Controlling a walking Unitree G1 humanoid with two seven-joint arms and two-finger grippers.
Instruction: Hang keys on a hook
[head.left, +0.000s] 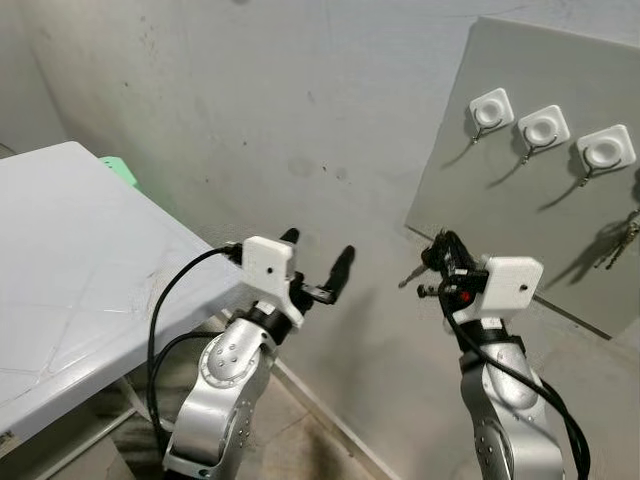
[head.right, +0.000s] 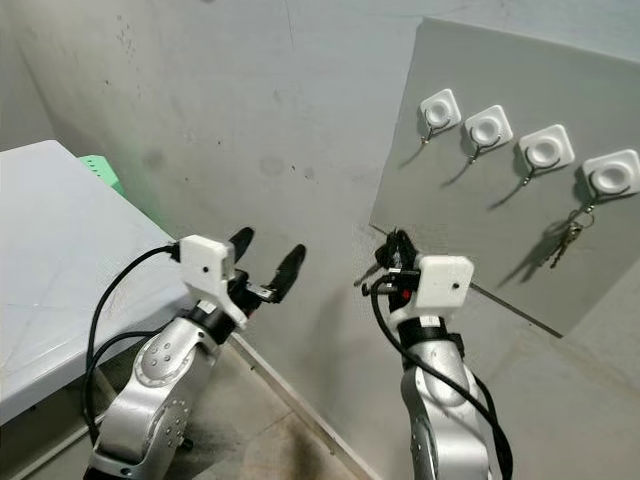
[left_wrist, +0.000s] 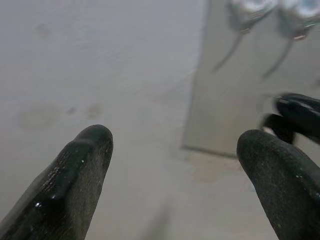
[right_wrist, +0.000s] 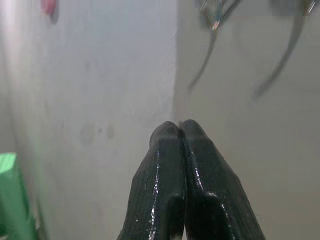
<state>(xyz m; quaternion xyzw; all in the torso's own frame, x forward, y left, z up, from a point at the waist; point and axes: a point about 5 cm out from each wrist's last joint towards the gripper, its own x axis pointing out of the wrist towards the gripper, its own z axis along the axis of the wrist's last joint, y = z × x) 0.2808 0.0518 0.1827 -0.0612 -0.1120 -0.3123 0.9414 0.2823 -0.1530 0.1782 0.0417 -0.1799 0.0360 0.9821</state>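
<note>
Up front, the right gripper (head.right: 392, 250) has its jaws pressed together on the keys (head.right: 372, 272), which stick out to the left of the fingertips, near the lower edge of the grey board (head.right: 470, 230). Above it sit four white hooks (head.right: 488, 128), one carrying another key bunch (head.right: 568, 236). Beside it, the left gripper (head.left: 318, 262) hovers with jaws wide, near the desk (head.left: 70, 260)

A stained grey wall (head.left: 260, 110) rises behind a white table (head.left: 70, 260) and a concrete floor (head.left: 300, 440).

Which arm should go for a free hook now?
The right. The right gripper is shut on the keys just below the hook board, near the leftmost hook. The left gripper is open, holding nothing, farther away.
</note>
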